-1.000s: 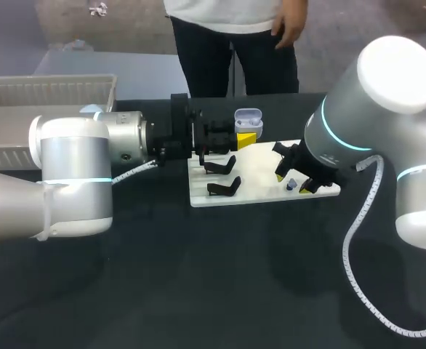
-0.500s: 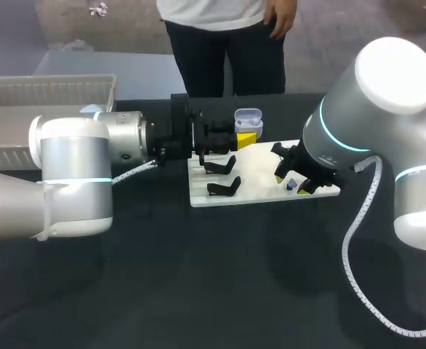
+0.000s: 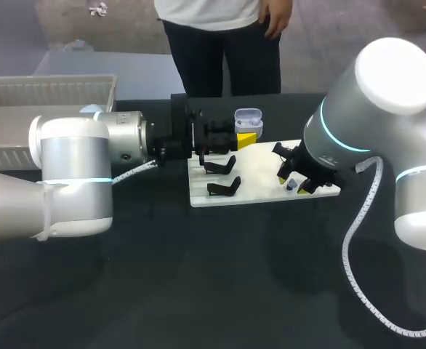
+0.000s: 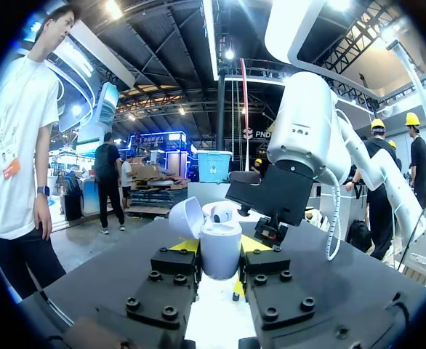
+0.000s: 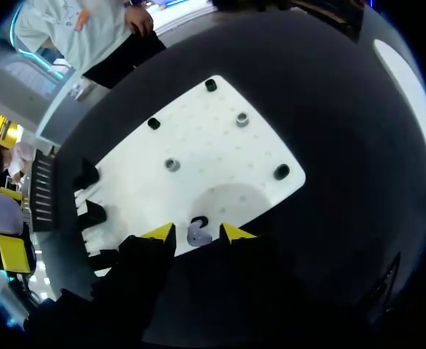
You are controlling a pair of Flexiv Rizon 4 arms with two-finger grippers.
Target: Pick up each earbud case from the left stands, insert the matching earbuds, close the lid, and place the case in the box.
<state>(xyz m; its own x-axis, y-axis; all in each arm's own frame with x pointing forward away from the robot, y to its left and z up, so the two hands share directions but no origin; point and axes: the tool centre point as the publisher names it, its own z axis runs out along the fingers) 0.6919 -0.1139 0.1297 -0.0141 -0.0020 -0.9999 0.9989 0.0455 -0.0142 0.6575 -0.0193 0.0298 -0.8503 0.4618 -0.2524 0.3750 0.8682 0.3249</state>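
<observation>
A pale earbud case [image 3: 248, 118] with its lid up sits between the fingers of my left gripper [image 3: 243, 135], held above the back edge of the white board [image 3: 260, 190]. In the left wrist view the case [image 4: 220, 236] is clamped from both sides, one earbud [image 4: 224, 213] seated inside and the lid [image 4: 186, 217] tipped back. My right gripper [image 3: 294, 182] hangs over the board's right end. Its yellow tips straddle a loose earbud [image 5: 197, 235] on the board [image 5: 220, 145], with a small gap on each side.
Two black stands [image 3: 222, 177] rise from the board's left part. Small round pegs [image 5: 172, 165] dot the board. A white slatted box [image 3: 49, 94] stands at the back left. Dark tabletop [image 3: 220, 276] spreads in front.
My right gripper's fingers have drawn closer together around the loose earbud. The left arm and the case have stayed where they were.
</observation>
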